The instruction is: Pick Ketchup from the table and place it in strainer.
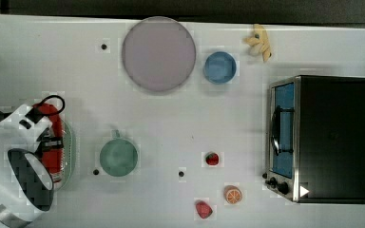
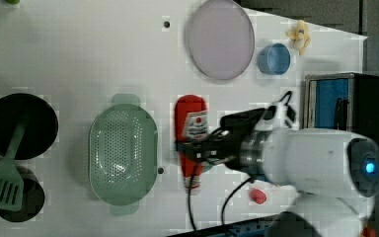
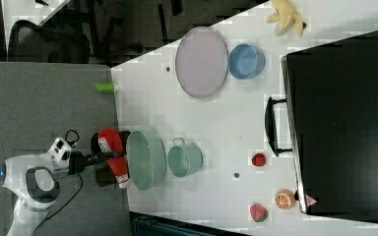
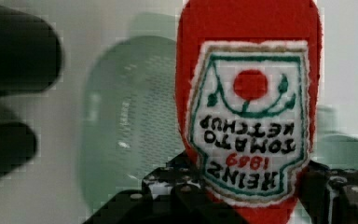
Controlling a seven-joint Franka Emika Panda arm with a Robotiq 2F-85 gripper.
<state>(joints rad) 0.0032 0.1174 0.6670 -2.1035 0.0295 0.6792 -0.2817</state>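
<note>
The ketchup [image 2: 191, 121] is a red plush bottle with a white label, and my gripper [image 2: 192, 148] is shut on it around the lower body. In the left view it hangs just right of the strainer [image 2: 123, 153], a pale mint-green perforated oval. From above, the ketchup [image 1: 53, 121] and gripper [image 1: 47, 142] overlap the strainer [image 1: 70, 147], whose rim shows at the top view's left. In the right view the ketchup [image 3: 110, 142] is held just left of the strainer [image 3: 145, 160]. The wrist view has the ketchup [image 4: 249, 107] between the fingers [image 4: 168, 191] with the strainer [image 4: 130, 121] behind.
A teal cup [image 1: 118, 156] stands right of the strainer in the top view. Farther off are a purple plate [image 1: 158, 53], a blue bowl [image 1: 220, 67], a toaster oven [image 1: 321, 137], strawberries [image 1: 212, 158], an orange slice [image 1: 233, 194] and a banana [image 1: 260, 42]. A black pan [image 2: 19, 126] and green spatula [image 2: 2, 180] lie left of the strainer in the left view.
</note>
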